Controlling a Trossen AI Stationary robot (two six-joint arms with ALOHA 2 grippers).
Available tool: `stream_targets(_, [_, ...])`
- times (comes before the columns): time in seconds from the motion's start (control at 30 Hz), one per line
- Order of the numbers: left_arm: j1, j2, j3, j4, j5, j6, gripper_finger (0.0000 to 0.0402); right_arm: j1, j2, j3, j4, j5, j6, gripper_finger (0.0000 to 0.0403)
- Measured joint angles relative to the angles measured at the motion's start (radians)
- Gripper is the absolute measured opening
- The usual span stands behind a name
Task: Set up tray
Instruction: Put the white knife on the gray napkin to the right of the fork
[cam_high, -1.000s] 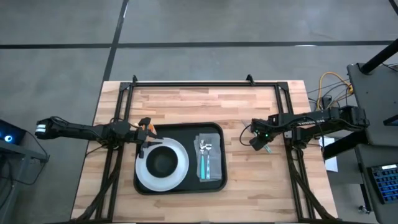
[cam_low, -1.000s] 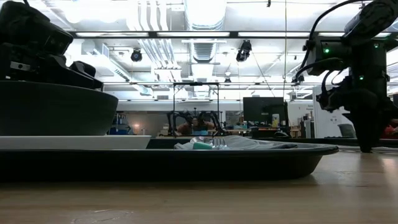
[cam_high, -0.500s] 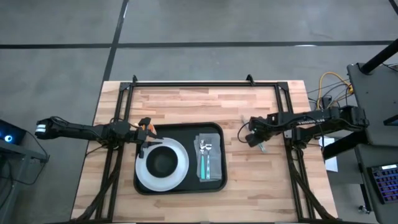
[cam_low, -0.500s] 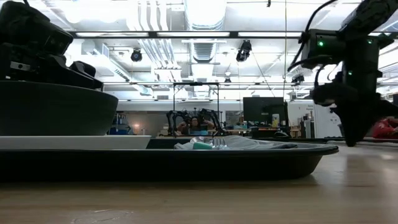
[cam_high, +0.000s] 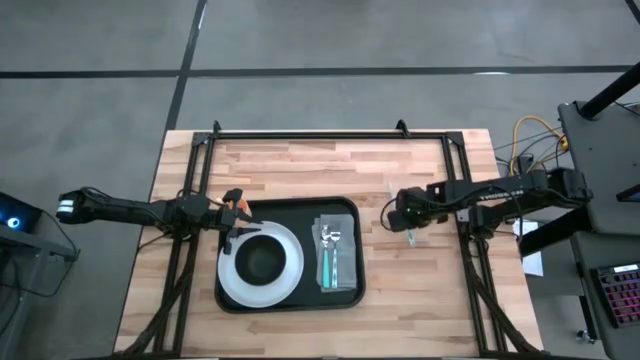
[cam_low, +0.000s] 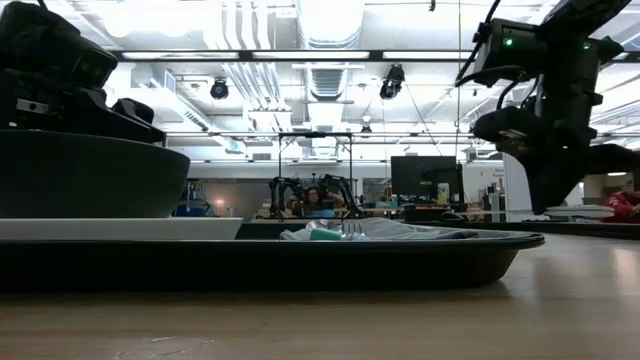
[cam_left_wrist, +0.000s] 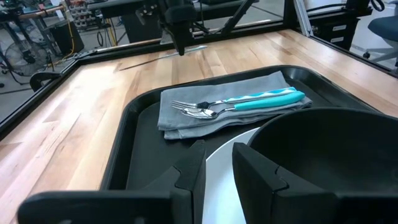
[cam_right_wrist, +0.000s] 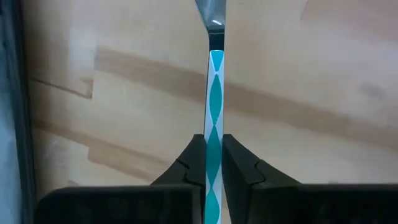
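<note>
High view: tray (cam_high: 226, 290) left of right jaws.

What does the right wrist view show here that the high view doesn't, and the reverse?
Only the right wrist view shows the right gripper shut on a teal-patterned utensil, handle pinched between the fingers, metal end pointing away over bare wood. Only the high view shows the tray with the plate, bowl and cloth with cutlery, and the left gripper at the tray's corner. Both show the wooden table.
</note>
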Motion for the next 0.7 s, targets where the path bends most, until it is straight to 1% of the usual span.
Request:
stream_targets(0.1, [0.000,0.000,0.000,0.000,0.000,0.000,0.0062,0.053,0.016,0.006,0.023,-0.004,0.085,0.0016])
stream_targets(0.23, [0.000,0.000,0.000,0.000,0.000,0.000,0.0062,0.116,0.031,0.021,0.103,0.039,0.183,0.0016])
stream_targets(0.33, [0.000,0.000,0.000,0.000,0.000,0.000,0.0062,0.159,0.062,0.048,0.125,0.062,0.237,0.0017])
stream_targets(0.5, [0.000,0.000,0.000,0.000,0.000,0.000,0.0062,0.219,0.160,0.117,0.124,0.070,0.327,0.0018])
stream_targets(0.7, [0.000,0.000,0.000,0.000,0.000,0.000,0.0062,0.265,0.306,0.262,0.121,0.081,0.401,0.0019])
